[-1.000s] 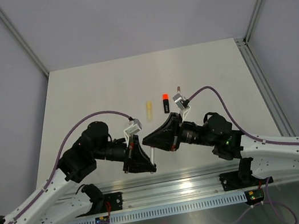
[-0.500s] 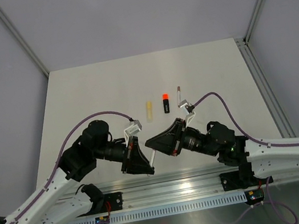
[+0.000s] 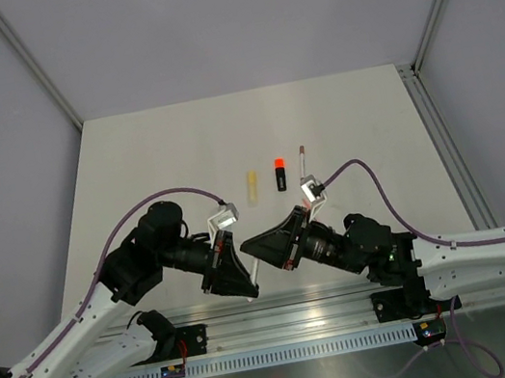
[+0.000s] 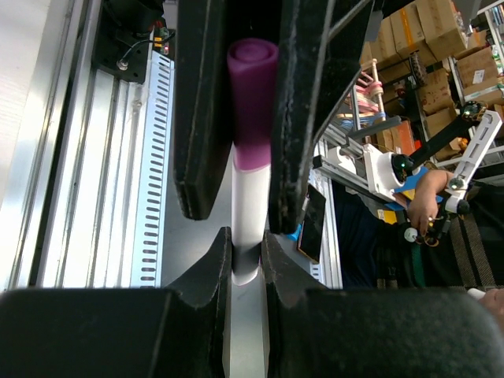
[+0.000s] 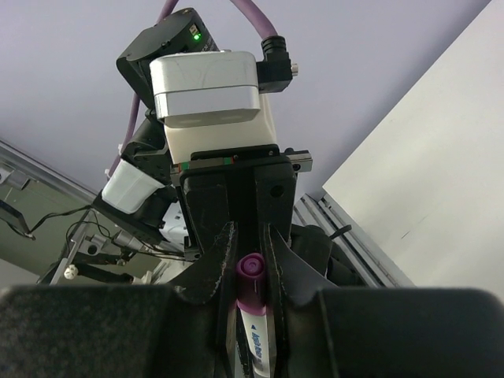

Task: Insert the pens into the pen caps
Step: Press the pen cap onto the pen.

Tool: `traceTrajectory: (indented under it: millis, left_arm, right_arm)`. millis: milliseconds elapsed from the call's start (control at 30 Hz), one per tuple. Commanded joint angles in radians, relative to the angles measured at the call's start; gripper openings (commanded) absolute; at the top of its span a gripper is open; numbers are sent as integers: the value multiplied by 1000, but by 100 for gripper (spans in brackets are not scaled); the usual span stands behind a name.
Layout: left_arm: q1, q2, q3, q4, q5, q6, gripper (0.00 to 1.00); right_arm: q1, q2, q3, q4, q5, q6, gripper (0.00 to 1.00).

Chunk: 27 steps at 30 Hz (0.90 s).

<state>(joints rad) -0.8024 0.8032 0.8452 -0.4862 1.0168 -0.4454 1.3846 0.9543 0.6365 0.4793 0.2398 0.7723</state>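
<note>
A white pen (image 4: 250,213) with a purple cap (image 4: 252,102) is held in the air between both grippers, near the table's front edge. My left gripper (image 4: 246,260) is shut on the pen's white end. My right gripper (image 5: 252,266) is shut on the purple cap (image 5: 252,276), with the white barrel (image 5: 257,339) running back between its fingers. In the top view the left gripper (image 3: 248,274) and right gripper (image 3: 264,256) meet tip to tip, and only a sliver of the pen (image 3: 255,269) shows.
On the table (image 3: 149,158) behind the grippers lie a pale yellow highlighter (image 3: 252,185), a stubby black highlighter with an orange end (image 3: 280,174) and a thin grey pen (image 3: 302,158). The metal rail (image 3: 284,313) runs along the near edge.
The right arm has drawn slightly toward the near edge, uncovering more of the thin grey pen. The left gripper has shifted slightly. Both stay closed around the white pen.
</note>
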Motion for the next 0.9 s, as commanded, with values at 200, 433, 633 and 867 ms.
traceTrajectory:
  millis: [200, 433, 633, 867]
  left_arm:
    - [126, 10, 127, 569, -231, -44, 0]
    - [132, 14, 95, 587, -248, -64, 0]
    - [129, 4, -20, 777, -236, -218, 0]
    - [31, -51, -146, 795, -331, -219, 0]
  right_arm:
    - [200, 118, -221, -289, -352, 94, 0]
    - [231, 123, -129, -484, -301, 62, 0]
    - [266, 72, -173, -400, -185, 50, 0]
    - [220, 23, -106, -303, 81, -4, 0]
